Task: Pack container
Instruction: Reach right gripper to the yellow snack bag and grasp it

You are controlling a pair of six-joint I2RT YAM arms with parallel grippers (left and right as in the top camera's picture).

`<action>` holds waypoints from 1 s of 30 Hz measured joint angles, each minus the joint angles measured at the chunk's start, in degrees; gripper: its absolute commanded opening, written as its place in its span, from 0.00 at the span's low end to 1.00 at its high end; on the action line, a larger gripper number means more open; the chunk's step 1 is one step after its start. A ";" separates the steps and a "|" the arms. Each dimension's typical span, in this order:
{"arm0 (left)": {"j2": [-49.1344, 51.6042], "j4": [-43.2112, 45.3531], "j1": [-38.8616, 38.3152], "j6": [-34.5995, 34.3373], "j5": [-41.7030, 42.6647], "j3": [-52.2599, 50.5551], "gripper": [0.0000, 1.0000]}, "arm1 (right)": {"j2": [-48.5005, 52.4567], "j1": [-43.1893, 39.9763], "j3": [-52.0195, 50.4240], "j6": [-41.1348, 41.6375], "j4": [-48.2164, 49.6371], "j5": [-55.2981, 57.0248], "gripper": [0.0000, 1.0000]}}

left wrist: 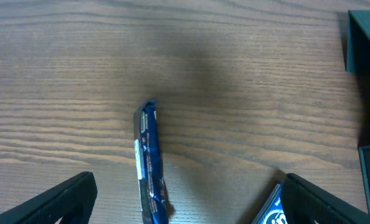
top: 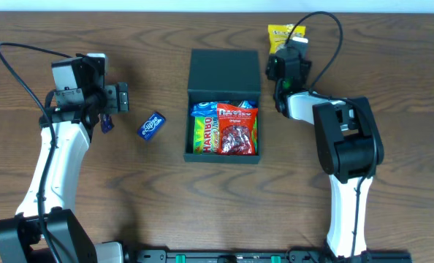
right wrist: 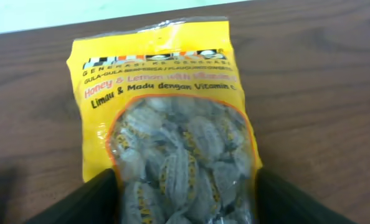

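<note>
Your right tool [right wrist: 185,196] is released, its fingers spread on either side of the yellow sweet bag [right wrist: 163,106] near the far edge of the surface [top: 166,197]. In the middle the container [top: 224,69] lies open, lid folded back, holding a red packet [top: 237,130] and a Haribo bag [top: 204,130]. Your left tool [left wrist: 185,202] is released too, with a thin blue packet [left wrist: 149,162] edge-on between its fingers, touching neither.

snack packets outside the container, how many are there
3: a blue packet left of the container, a thin dark blue packet further left, and a yellow packet at the far right. Others may be hidden.
</note>
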 measured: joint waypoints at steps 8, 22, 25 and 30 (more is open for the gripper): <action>0.00 0.00 0.00 0.00 -0.02 0.00 0.95 | -0.15 -0.11 0.70 -1.53 -1.42 0.35 0.23; 0.00 -0.02 0.00 0.00 0.00 0.00 0.95 | -16.68 1.95 0.11 -4.79 -23.26 0.28 0.01; 0.00 0.00 0.00 0.00 0.00 0.00 0.95 | -24.55 3.41 0.11 -4.87 -28.00 0.22 0.01; 0.00 0.00 0.00 0.00 0.00 0.00 0.95 | -35.39 7.06 0.13 -4.63 -34.88 0.28 0.01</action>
